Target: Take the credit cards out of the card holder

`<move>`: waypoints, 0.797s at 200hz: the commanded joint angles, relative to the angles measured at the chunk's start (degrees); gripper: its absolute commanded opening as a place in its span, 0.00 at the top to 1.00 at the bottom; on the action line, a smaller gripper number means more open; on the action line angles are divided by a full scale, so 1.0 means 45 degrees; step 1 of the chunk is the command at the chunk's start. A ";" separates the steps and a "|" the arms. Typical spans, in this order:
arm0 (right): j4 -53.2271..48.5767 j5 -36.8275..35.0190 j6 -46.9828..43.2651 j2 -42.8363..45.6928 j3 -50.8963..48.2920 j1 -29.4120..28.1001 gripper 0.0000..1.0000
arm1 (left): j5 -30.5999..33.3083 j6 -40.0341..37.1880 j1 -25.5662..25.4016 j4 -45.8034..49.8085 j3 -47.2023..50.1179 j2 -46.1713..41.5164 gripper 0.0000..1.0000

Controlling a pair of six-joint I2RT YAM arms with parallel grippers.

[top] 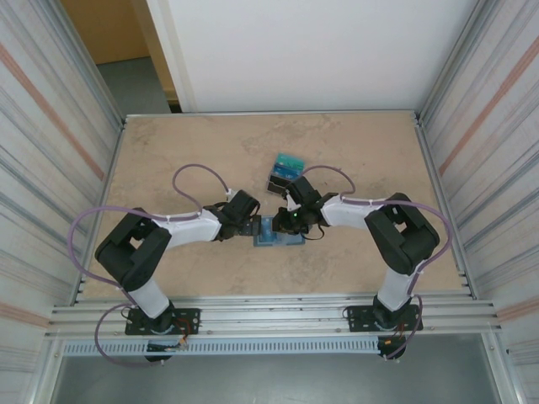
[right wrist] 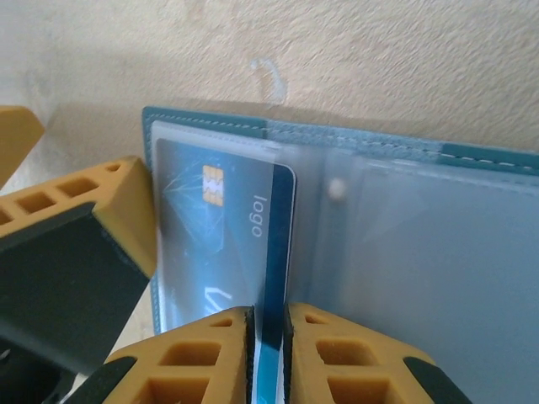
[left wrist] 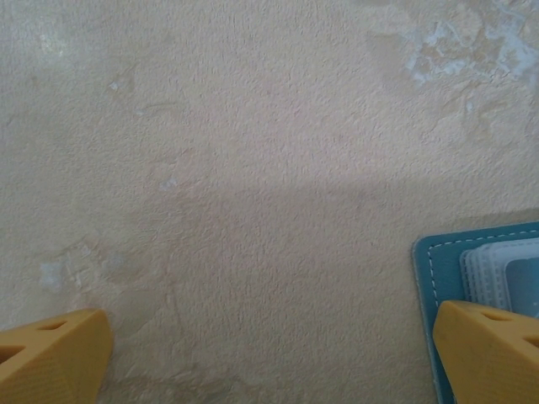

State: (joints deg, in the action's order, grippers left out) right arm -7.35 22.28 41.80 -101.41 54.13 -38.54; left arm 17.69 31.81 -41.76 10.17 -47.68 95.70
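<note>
- From above, the card holder (top: 278, 239) lies open and flat on the table (top: 210, 151), near the front middle, between your two arms.
- Your left pincer (top: 253, 225) has its jaws wide apart. In its wrist view, one yellow finger (left wrist: 488, 353) sits over the holder's corner and seems to pin it down. The other finger is over bare table.
- Your right pincer (right wrist: 268, 324) is nearly closed over the near edge of a credit card (right wrist: 219, 244). The card is blue, with a gold chip and the word "logo".
- That card is still mostly inside the left clear pocket (right wrist: 210, 151), and it is not yet gripped or drawn out.
- The right-hand pocket (right wrist: 421, 252) looks empty, though its cloudy plastic makes that hard to confirm.
- Farther back on the table, well apart from the holder, a small dark tray (top: 280, 181) holds what look like teal and blue cards (top: 289, 160). These are probably cards already removed.
- The task appears to be past its midpoint. What remains is to grip this card and slide it free while the holder stays pinned, set it aside, and check that no card is hidden in the pockets.
</note>
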 commanded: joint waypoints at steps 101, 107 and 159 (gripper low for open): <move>0.3859 0.2128 0.1755 0.0106 -0.1438 0.0292 0.79 | 0.0370 0.0155 -0.0331 0.0746 -0.0147 0.0218 0.01; 0.4089 0.2225 0.1844 0.0055 -0.1476 0.0284 0.78 | 0.0383 0.0157 -0.0339 0.0736 -0.0146 0.0217 0.01; 0.5260 0.2380 0.2267 -0.0459 -0.1784 0.0354 0.75 | 0.0539 0.0198 -0.0486 0.0962 -0.0261 0.0101 0.01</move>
State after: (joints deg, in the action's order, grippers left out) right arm 10.39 30.63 50.15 -102.06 46.83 -37.08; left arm 19.79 32.01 -42.85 11.07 -48.01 95.70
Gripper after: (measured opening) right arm 0.247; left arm 0.987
